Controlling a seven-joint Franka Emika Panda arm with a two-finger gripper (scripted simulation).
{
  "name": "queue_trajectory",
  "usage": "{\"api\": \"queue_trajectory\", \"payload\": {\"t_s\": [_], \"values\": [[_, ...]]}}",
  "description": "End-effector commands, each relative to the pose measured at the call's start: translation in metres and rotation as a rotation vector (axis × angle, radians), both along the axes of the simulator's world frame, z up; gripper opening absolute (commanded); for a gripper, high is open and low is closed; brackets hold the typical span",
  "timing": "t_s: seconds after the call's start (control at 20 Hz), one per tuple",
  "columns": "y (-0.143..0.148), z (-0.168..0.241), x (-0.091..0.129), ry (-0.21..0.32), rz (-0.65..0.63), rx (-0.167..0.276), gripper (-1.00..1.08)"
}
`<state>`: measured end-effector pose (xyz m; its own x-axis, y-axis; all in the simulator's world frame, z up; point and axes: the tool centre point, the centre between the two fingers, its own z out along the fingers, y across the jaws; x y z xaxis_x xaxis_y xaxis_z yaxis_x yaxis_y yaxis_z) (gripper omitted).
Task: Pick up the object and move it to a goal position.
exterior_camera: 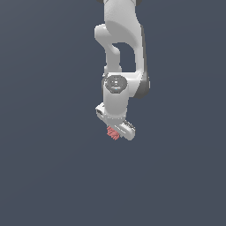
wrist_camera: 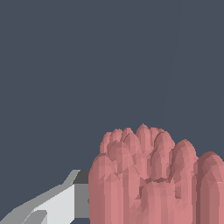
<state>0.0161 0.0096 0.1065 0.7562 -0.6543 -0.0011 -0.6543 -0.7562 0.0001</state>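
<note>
Where the tool (exterior_camera: 117, 129) ends, the object (exterior_camera: 113, 132) sits.

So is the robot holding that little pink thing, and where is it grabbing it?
Probably yes. The pink ridged block sits right under the claw, tucked against it, and one finger lies beside it. The exact spot of the grip is hidden, likely its sides.

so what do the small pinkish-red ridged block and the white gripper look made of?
Small pinkish-red ridged block: matte, like soft plastic or rubber, going by its rounded lobes and lack of glints; it's a render, so uncertain. White gripper: smooth painted plastic or metal, evenly shaded.
</note>
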Motion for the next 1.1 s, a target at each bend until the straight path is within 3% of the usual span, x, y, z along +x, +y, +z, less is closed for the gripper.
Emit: {"api": "queue_trajectory", "payload": {"t_s": [0.0, 0.65, 1.05], "values": [[0.023, 0.018, -0.012, -0.001, 0.001, 0.0, -1.0], [0.141, 0.113, -0.075, -0.002, 0.001, -0.002, -1.0], [0.196, 0.157, -0.101, -0.002, 0.001, -0.003, -1.0]]}}
